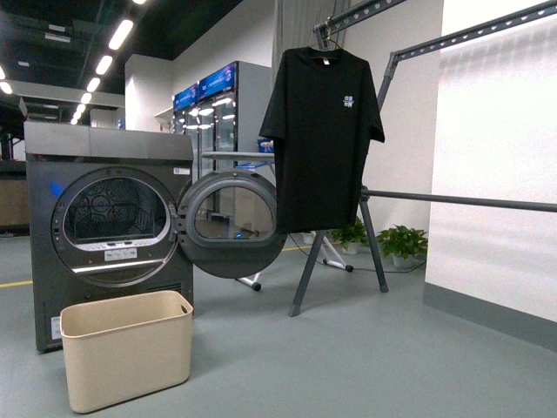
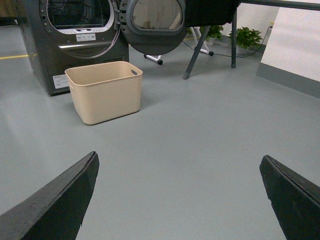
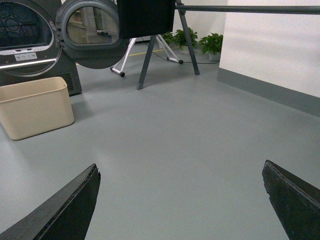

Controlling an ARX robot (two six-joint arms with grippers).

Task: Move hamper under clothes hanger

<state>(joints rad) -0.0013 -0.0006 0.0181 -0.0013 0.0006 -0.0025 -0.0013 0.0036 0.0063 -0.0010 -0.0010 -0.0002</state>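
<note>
Left gripper (image 2: pixel 178 156) and right gripper (image 3: pixel 180 164) both gape wide, holding nothing. No part of the task is done yet: the hamper (image 1: pixel 127 348) sits just before the dryer (image 1: pixel 109 226), while the clothes hanger (image 1: pixel 452 199) stands beyond the dryer's open door, well apart.

Bright, even indoor light; all three views are sharp.

White ceiling strip lights (image 1: pixel 104 52) glow against a dark ceiling at the front view's upper left, and lit glass-door display fridges (image 1: pixel 213 104) shine blue-white behind. The white wall panel (image 1: pixel 496 174) is nearly washed out. The beige rectangular plastic hamper (image 2: pixel 105 92) casts only a soft, faint shadow on the matte grey floor (image 2: pixel 190 140).
</note>
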